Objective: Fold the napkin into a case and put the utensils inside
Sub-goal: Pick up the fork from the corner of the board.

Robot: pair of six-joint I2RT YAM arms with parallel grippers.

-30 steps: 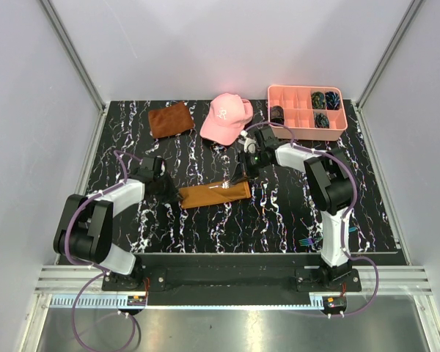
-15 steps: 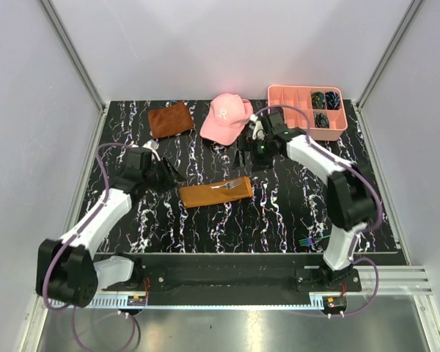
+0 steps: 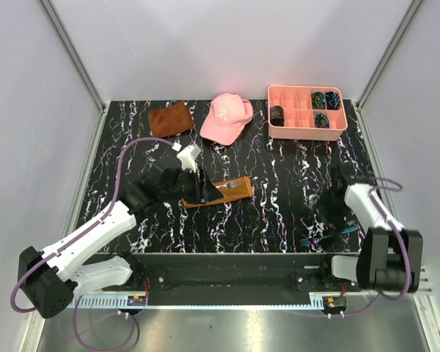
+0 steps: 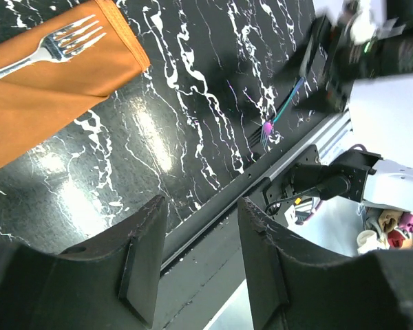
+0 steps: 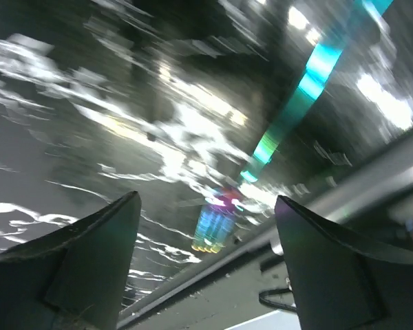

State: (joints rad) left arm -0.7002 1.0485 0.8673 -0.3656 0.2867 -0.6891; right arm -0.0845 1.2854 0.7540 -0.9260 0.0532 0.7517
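My right pincer (image 5: 206, 201) swings from far centre to near right, spread over the iridescent fork (image 5: 215, 231). My left pincer (image 4: 202, 205), spread too, hovers at the case (image 3: 233, 193). Pickup next, I judge.

One napkin (image 3: 227, 193), one brown cloth (image 3: 169, 119), two forks (image 3: 232, 183) (image 3: 305, 240), one pink cap (image 3: 226, 117), one tray (image 3: 306, 133)

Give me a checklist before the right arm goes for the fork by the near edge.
1. Right gripper jaws open, empty: ok.
2. Near fork lined up between them: ok.
3. Right wrist view sharp enough to aim: not ok, blurred.
4. Left gripper open, empty, at the case, away from that fork: ok.
5. Other fork tucked inside the case: cannot tell; its tines lie on top.
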